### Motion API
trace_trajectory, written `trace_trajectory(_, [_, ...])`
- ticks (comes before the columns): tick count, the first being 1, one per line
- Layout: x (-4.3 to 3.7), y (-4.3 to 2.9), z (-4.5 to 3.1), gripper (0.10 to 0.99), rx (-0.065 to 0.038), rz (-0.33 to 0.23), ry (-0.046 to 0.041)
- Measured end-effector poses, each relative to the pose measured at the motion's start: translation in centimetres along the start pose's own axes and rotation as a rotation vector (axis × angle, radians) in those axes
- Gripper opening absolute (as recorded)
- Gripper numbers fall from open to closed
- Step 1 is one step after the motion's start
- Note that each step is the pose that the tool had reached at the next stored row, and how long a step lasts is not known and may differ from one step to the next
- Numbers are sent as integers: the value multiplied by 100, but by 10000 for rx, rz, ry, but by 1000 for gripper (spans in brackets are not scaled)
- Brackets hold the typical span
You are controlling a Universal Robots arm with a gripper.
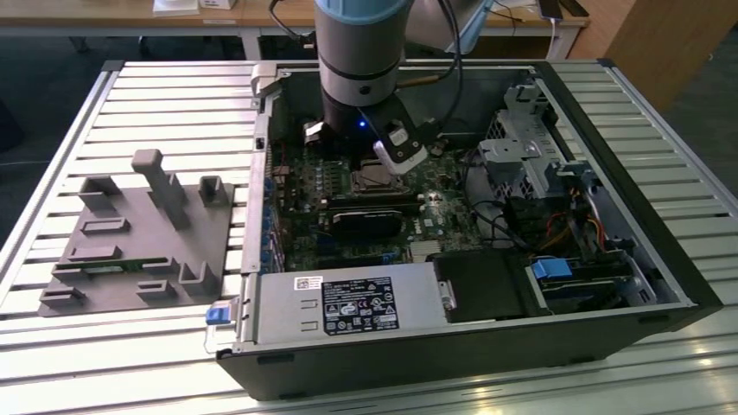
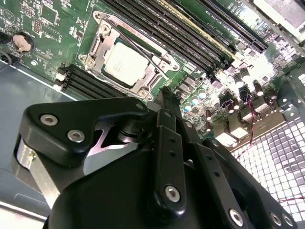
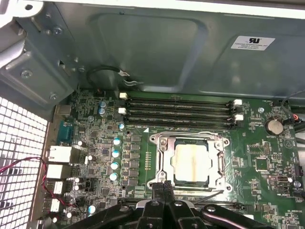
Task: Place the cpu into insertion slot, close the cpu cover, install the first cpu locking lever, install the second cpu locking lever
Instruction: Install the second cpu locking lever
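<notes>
I had the black two-fingered gripper (image 3: 164,187) hanging just above the edge of the square silver-rimmed insertion slot (image 3: 190,162), fingers pressed together, holding nothing. The flat silver-grey cpu (image 2: 125,65) sat in the socket, the thin silvery cpu cover (image 2: 147,78) folded down around it on the green motherboard (image 3: 267,167).
</notes>
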State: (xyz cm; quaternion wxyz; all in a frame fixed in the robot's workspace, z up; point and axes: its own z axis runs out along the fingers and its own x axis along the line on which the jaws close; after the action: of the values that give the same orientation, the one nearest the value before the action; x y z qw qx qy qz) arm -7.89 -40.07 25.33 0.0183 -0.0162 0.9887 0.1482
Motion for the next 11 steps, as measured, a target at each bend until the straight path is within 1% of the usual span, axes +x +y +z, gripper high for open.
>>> trace_trajectory(1, [0,0,0,106,2,0,1])
trace_trajectory(2, [0,0,0,106,83,-3,4])
trace_trajectory(11, [0,0,0,106,166,-5,7])
